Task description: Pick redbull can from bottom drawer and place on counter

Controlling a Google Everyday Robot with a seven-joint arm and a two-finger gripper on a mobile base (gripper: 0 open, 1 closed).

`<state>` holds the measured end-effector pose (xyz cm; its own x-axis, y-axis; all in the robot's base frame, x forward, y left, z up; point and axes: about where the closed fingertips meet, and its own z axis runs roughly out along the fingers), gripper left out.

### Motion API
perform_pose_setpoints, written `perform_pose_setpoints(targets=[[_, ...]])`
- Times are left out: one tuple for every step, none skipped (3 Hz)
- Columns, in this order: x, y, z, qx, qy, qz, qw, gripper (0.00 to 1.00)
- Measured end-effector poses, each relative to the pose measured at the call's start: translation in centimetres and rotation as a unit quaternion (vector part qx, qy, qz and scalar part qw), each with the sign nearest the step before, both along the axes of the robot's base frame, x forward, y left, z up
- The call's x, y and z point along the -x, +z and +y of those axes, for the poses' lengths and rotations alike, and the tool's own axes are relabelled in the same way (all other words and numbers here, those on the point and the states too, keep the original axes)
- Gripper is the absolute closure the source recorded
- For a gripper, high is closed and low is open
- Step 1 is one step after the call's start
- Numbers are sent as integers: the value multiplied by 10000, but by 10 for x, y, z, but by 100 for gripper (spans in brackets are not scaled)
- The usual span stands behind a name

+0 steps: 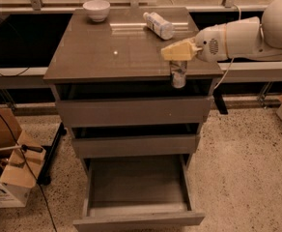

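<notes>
My gripper [177, 61] is at the front right of the counter [107, 52], on a white arm reaching in from the right. Its tan fingers [176, 51] are shut on the top of the redbull can [178, 75], a slim silvery can that hangs upright. The can's lower part shows in front of the counter's front edge and the dark gap above the top drawer. The bottom drawer [137, 220] is pulled open below, and its grey interior holds nothing that I can see.
A clear plastic bottle with a white cap [159, 25] lies at the back right of the counter. A white bowl [96, 9] stands at the back left. The two upper drawers [131, 111] are slightly open. Cardboard boxes [10, 173] sit on the floor at left.
</notes>
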<state>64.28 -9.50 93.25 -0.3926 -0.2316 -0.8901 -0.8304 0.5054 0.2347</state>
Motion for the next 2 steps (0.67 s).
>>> perform_pose_setpoints(targets=[[5, 51, 14, -189, 69, -390, 9990, 100], [-7, 76, 24, -370, -122, -727, 9966, 100]])
